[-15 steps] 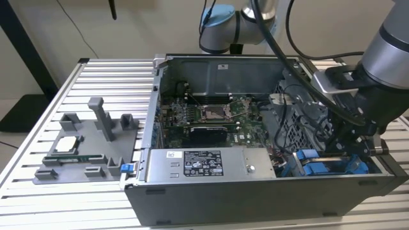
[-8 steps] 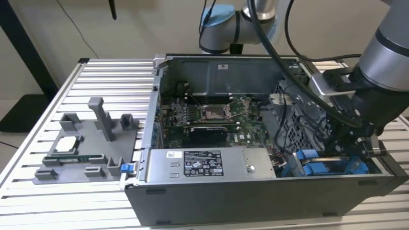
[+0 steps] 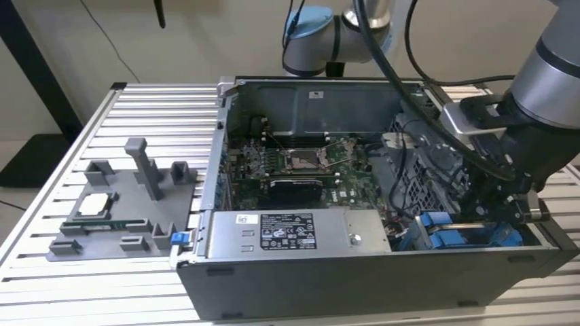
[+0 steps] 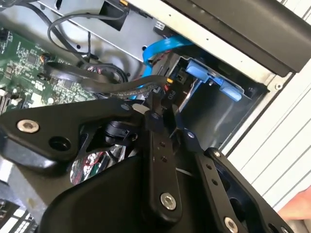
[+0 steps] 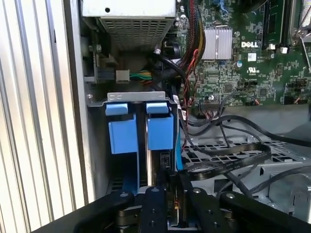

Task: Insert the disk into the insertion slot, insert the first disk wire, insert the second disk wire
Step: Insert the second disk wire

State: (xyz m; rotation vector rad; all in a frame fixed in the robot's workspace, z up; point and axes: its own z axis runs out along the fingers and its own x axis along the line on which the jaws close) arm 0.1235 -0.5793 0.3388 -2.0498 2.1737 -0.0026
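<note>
The open computer case sits on the slatted counter. At its corner the grey drive cage, the insertion slot, holds the disk in its blue carrier (seated upright). The tool hangs empty at the disk's end.

In the first wrist view, the gripper has its black fingers at the drive cage. Just beyond the fingertips stand two blue carrier tabs; the green motherboard lies farther off.
</note>
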